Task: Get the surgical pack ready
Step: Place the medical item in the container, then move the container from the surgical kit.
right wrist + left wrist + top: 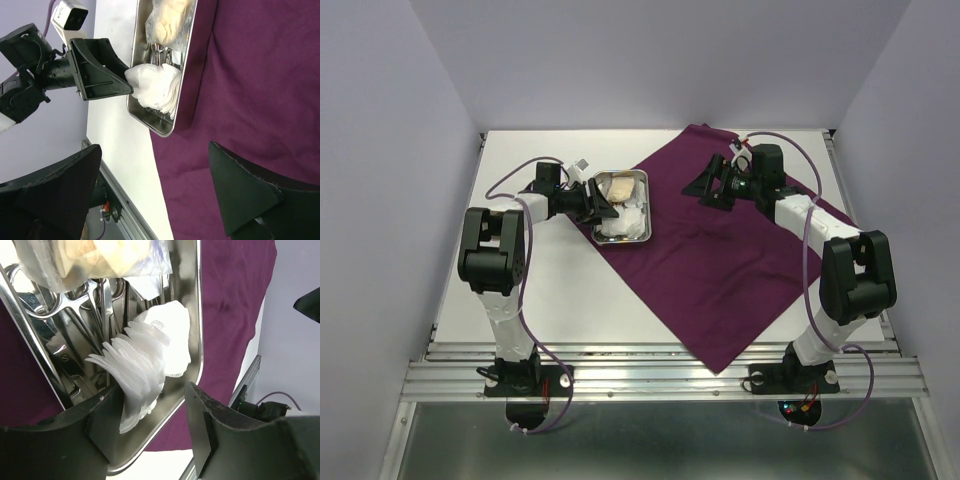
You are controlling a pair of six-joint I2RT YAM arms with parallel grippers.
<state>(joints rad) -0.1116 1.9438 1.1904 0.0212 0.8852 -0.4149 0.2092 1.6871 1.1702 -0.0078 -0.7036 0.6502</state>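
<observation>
My left gripper (155, 390) is open around the gauze (155, 345) in the tray (194, 290); my right gripper (152, 155), also open, is well apart.

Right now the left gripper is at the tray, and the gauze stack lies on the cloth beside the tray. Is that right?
Not quite. The gauze lies inside the tray, not on the cloth beside it; the left wrist view shows this. The left gripper is at the tray, as stated.

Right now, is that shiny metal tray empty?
No: the steel tray holds a fanned stack of white gauze pads, steel instruments and a clear packet.
</observation>
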